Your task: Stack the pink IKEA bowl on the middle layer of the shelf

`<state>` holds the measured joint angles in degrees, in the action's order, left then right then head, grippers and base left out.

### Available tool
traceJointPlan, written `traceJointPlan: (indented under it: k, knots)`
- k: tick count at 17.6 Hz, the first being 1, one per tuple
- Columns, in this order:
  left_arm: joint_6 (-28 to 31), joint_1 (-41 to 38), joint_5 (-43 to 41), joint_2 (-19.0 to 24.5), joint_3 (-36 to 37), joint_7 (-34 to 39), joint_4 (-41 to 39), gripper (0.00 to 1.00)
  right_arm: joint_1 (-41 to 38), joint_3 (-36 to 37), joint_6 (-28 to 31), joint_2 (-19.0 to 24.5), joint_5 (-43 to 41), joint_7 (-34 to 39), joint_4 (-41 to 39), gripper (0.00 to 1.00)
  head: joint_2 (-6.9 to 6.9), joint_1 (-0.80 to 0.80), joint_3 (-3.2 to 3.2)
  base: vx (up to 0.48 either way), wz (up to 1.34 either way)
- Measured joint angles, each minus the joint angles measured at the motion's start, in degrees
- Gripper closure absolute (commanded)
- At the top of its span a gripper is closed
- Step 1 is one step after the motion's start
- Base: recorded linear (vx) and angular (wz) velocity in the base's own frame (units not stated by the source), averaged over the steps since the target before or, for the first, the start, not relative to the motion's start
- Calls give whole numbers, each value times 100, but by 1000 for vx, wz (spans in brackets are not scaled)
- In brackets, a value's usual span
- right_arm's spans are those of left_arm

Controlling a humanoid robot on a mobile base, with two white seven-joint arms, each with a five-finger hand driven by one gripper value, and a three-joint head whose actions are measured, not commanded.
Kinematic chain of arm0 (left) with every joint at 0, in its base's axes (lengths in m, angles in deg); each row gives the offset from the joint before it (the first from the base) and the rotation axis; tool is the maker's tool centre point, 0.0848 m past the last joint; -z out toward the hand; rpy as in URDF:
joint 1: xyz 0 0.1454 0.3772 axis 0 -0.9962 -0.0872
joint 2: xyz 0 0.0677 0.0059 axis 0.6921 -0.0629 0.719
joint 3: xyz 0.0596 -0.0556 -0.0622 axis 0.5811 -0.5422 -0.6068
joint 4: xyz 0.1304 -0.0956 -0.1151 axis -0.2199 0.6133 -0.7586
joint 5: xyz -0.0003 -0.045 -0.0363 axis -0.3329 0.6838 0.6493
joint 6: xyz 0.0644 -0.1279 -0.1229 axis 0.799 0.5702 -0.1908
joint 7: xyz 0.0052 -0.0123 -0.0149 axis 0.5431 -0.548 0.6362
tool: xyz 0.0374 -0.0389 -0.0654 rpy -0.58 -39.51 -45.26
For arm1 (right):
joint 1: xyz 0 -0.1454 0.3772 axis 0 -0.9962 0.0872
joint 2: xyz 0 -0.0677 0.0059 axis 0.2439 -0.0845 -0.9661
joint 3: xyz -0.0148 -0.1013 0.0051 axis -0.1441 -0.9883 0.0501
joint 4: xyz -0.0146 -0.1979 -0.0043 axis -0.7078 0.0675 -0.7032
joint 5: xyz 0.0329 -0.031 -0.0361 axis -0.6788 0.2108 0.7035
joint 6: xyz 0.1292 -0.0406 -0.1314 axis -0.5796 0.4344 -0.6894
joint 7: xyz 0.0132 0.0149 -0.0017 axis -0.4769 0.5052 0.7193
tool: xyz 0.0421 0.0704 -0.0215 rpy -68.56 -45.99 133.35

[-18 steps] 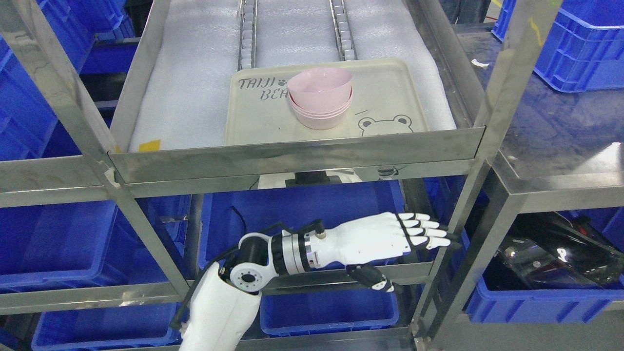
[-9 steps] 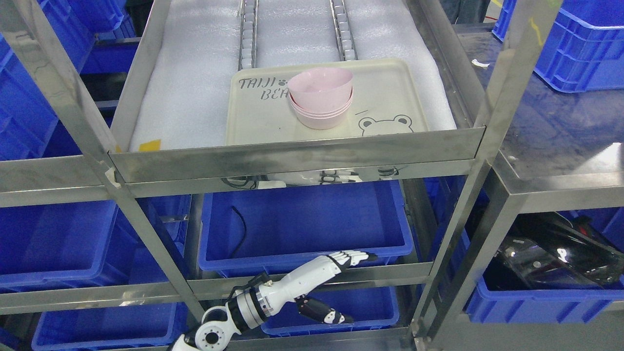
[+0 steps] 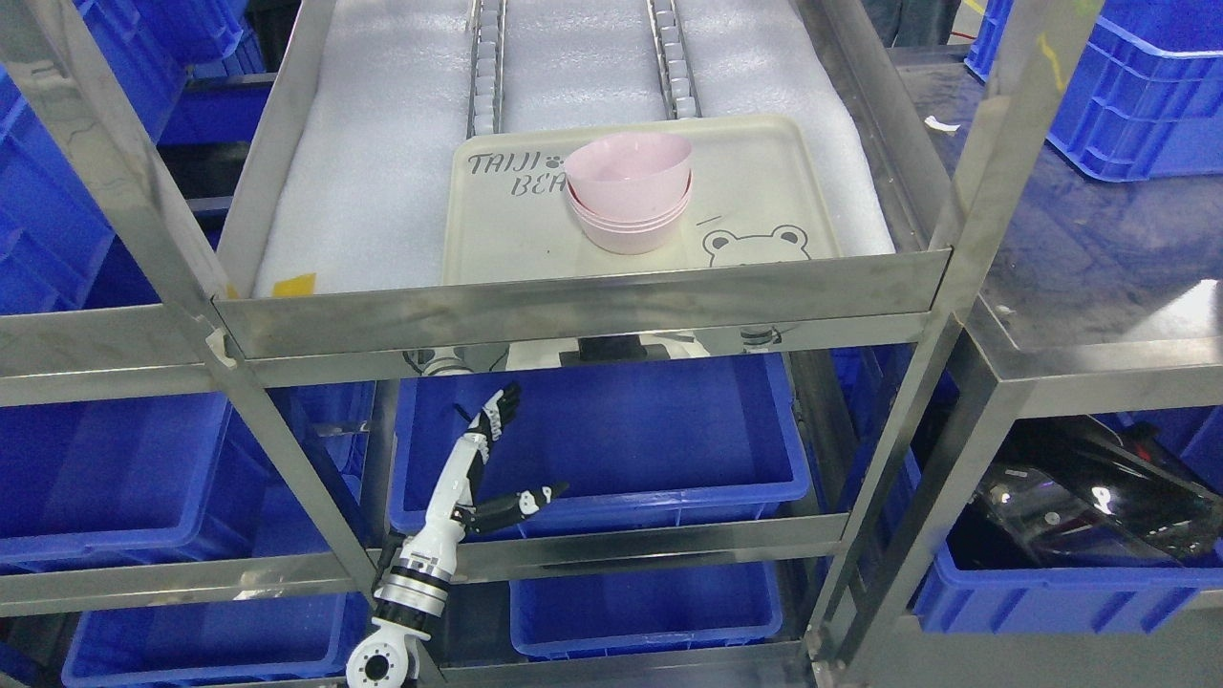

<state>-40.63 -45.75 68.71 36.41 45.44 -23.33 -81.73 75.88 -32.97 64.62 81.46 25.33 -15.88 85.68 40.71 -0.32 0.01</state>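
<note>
My left hand (image 3: 478, 459) hangs open and empty below the shelf (image 3: 573, 306); raising it carelessly risks clipping the rail and jolting the bowls (image 3: 629, 191).

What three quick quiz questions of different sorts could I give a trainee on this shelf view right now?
1. True or false: the stacked pink plastic bowls sit on the cream rectangular tray with a bear drawing.
2. Multiple choice: the white robot left hand is A) gripping a bowl, B) open and holding nothing, C) resting on the tray.
3. Fill in: the bin behind the hand is a ____ plastic crate.

Key: 1 true; 2 B; 3 blue.
</note>
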Motion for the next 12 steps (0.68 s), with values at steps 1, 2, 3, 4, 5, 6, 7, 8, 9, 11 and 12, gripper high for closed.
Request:
traceJointPlan:
  k: [1,2,3,4,5,6,7,8,9,11,12]
  knots:
    - [294,67,139,0,-23,217,52,0,1,0,0,0,0,0,0,0,0,0,0,0,0]
    - [526,159,268,-1,-25,347,107,0,0,0,0,0,0,0,0,0,0,0,0,0,0]
    - [663,236,361,-1,-1,418,147,0,0,0,0,0,0,0,0,0,0,0,0,0,0]
    - [766,310,436,-1,22,471,179,0,0,0,0,0,0,0,0,0,0,0,0,0,0]
    - [883,377,500,-2,74,501,189,0,0,0,0,0,0,0,0,0,0,0,0,0,0]
    - [987,432,551,-2,132,529,176,0,0,0,0,0,0,0,0,0,0,0,0,0,0]
    - [1049,482,599,-2,200,551,141,0,0,0,0,0,0,0,0,0,0,0,0,0,0]
    - [1117,511,632,-2,262,566,101,0,0,0,0,0,0,0,0,0,0,0,0,0,0]
    - [1195,547,669,-2,345,569,28,0,0,0,0,0,0,0,0,0,0,0,0,0,0]
    - [1423,578,710,-3,457,581,-79,0,0,0,0,0,0,0,0,0,0,0,0,0,0]
    - [1515,588,727,-2,506,585,-133,0,0,0,0,0,0,0,0,0,0,0,0,0,0]
